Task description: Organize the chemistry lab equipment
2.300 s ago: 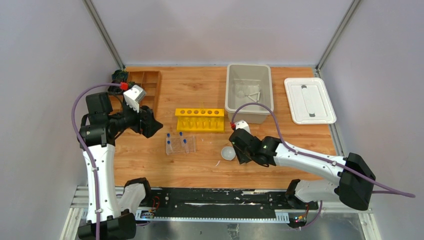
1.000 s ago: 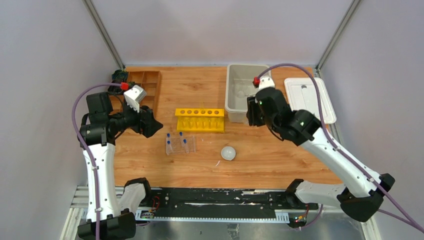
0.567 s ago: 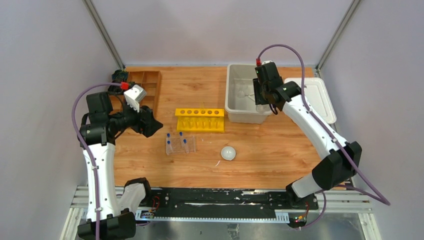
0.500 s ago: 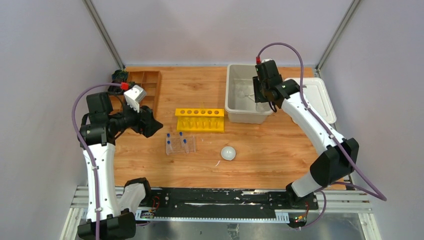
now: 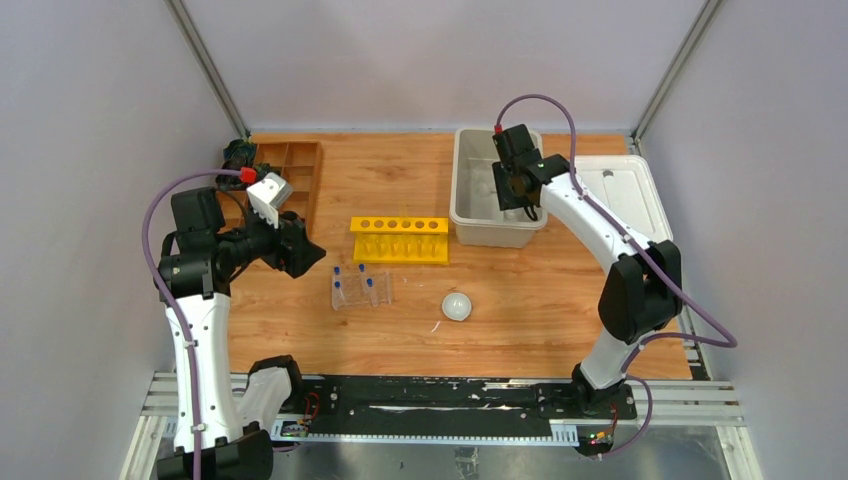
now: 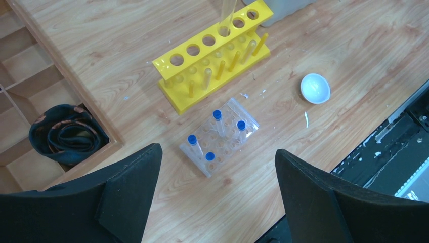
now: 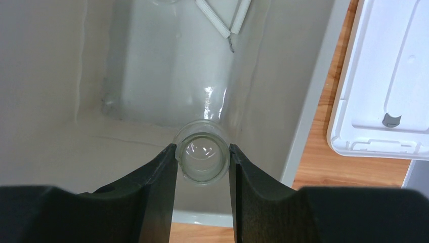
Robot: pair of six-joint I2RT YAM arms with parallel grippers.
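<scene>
Glass beaker (image 7: 202,158) sits pinched in the right gripper's (image 7: 202,152) fingers, arm stretched over the grey bin (image 7: 45,66). Left gripper (image 6: 217,154) hangs raised near the clear rack (image 6: 222,135), fingers spread wide.

The beaker (image 7: 201,158) is clear, glossy glass, the bin (image 7: 50,76) smooth grey plastic, the yellow rack (image 6: 201,44) shiny plastic, the table (image 6: 126,30) grained wood.

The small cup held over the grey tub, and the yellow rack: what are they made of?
The small cup looks like clear glass, smooth and glossy: you can see straight through it, and light glints inside. The yellow rack is probably moulded plastic: an even bright colour and a shiny surface with clean round holes.
</scene>
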